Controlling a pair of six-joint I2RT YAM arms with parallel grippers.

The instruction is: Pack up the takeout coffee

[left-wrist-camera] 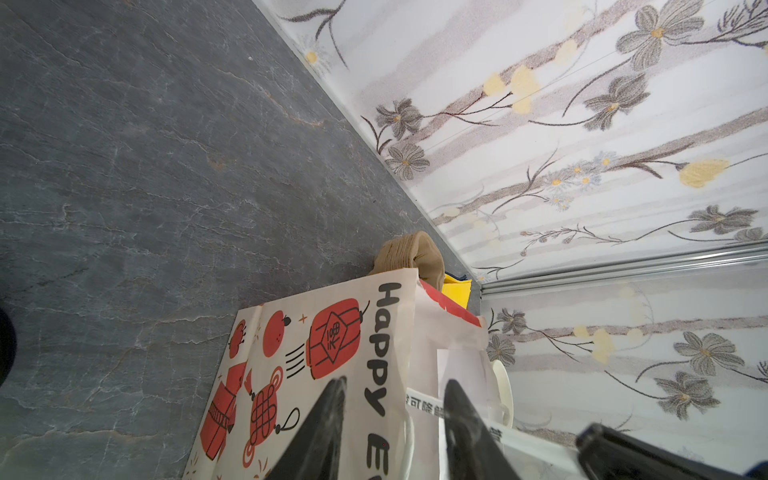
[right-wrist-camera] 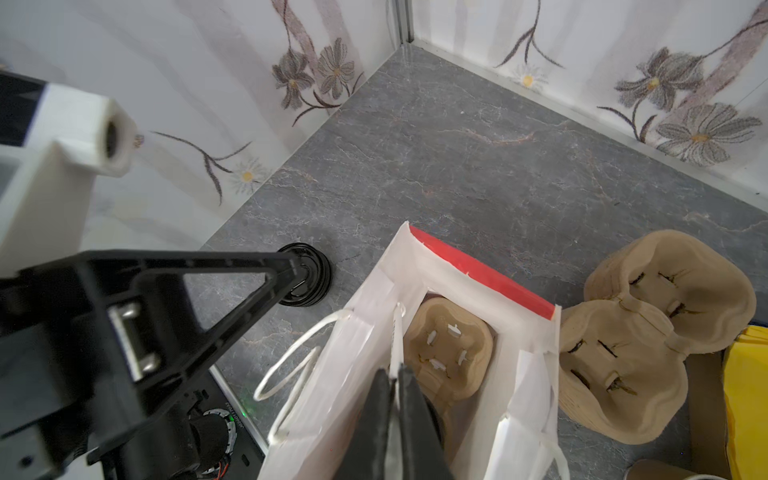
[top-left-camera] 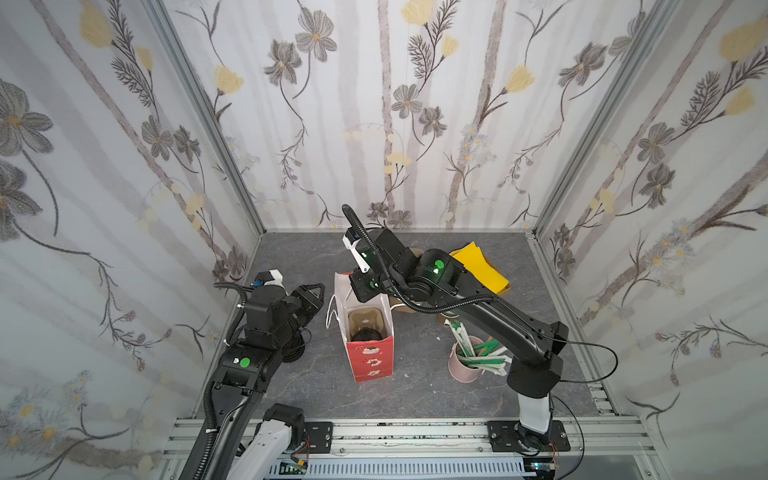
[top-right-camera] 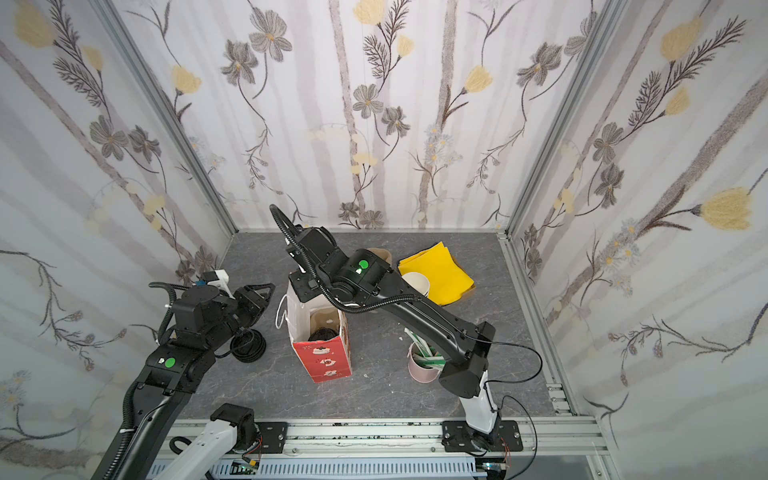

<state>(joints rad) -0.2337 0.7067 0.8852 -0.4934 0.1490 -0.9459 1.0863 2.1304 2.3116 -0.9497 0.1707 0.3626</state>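
Bright, even light; soft shadows; bowed edges.

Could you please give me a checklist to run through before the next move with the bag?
1. Takeout coffee inside the paper bag, in one slot of the carrier: ok.
2. Paper bag upright, mouth open: ok.
3. Right gripper shut on a wrapped straw: ok.
4. Left gripper open, beside the bag: ok.
5. Coffee fully seated in the carrier: cannot tell.
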